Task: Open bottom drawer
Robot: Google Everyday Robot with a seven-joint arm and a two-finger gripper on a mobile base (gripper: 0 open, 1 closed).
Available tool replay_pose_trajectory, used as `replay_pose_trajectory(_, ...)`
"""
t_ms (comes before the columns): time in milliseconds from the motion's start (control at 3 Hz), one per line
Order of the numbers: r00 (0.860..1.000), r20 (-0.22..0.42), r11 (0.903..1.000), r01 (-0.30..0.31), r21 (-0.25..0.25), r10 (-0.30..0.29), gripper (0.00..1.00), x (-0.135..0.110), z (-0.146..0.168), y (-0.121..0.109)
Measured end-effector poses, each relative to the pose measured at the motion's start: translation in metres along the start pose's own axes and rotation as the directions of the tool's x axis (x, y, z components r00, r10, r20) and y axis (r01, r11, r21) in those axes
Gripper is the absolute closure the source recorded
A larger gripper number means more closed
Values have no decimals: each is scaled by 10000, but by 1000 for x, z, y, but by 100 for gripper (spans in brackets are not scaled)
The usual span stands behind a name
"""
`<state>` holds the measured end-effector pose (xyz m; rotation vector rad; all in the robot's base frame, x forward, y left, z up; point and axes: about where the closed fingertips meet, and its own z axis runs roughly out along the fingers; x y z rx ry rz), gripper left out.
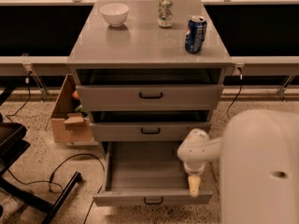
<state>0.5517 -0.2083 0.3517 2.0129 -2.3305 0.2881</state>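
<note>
Task looks done: bottom drawer stands far out; my gripper hangs over its right corner, grip state unclear.

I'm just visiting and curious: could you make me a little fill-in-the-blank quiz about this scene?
The bottom drawer is ____, not shut.
The gripper hangs over that drawer's ____ end.
The bowl on the cabinet is ____.
The can nearest the front is ____.
Missing words: open, right, white, blue.
</note>
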Motion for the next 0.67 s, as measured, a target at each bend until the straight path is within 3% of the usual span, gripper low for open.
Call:
replay_pose_trajectory(333, 9982, 603, 9984, 26, 574, -61, 0, 41, -89, -23)
replay_pose_trajectory(667, 9919, 1180, 9944, -585, 878, 480, 0, 91, -137, -22)
